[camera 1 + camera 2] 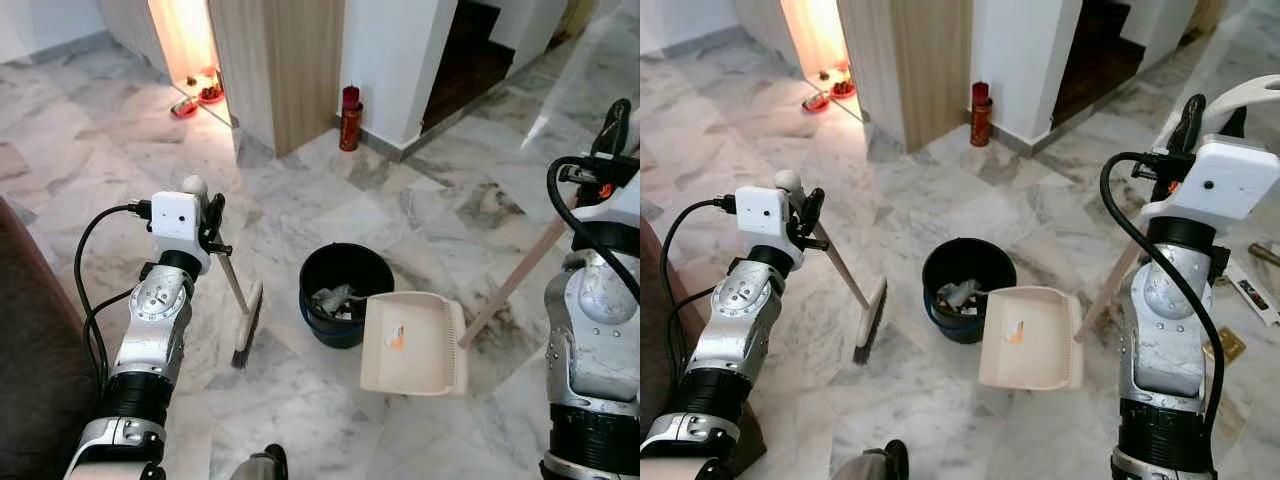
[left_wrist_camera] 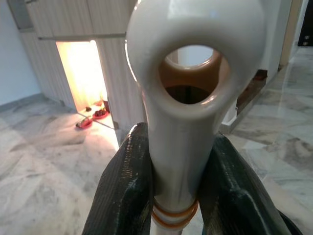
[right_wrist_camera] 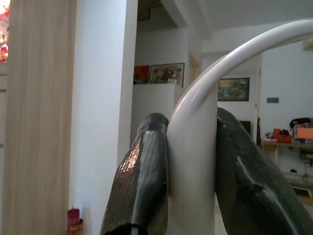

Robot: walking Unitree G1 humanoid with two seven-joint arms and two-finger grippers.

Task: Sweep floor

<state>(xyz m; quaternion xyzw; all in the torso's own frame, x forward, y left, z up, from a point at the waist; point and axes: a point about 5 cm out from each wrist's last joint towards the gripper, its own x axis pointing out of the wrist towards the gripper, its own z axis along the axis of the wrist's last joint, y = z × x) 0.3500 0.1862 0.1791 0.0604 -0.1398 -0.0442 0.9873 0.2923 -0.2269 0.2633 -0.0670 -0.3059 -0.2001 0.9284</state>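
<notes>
- the broom (image 1: pixel 243 322) stands left of centre in the left eye view, its bristle head on the marble floor (image 1: pixel 420 190) and its pale handle leaning up and to the left.
- the left gripper (image 2: pixel 178 196) is clamped on the white top end of this handle, one black finger pressed on each side just below the hanging hole.
- the dustpan (image 1: pixel 413 343) is at lower centre, its cream tray beside the black bin (image 1: pixel 345 294); the tray's upper edge overlaps the bin's rim, and i cannot tell if the tray rests on the floor or hangs a little above it.
- its long handle (image 1: pixel 520 278) runs up and to the right, to the right gripper (image 3: pixel 190 166), which is closed tight around the curved white grip.
- the bin holds some crumpled rubbish already.
- the relation that matters: the broom head lies to the left of the tray, with a strip of bare floor and the bin's left side between them. the left arm is the nearer one, so i judge the next stroke must go from left toward the right, into the tray.
</notes>
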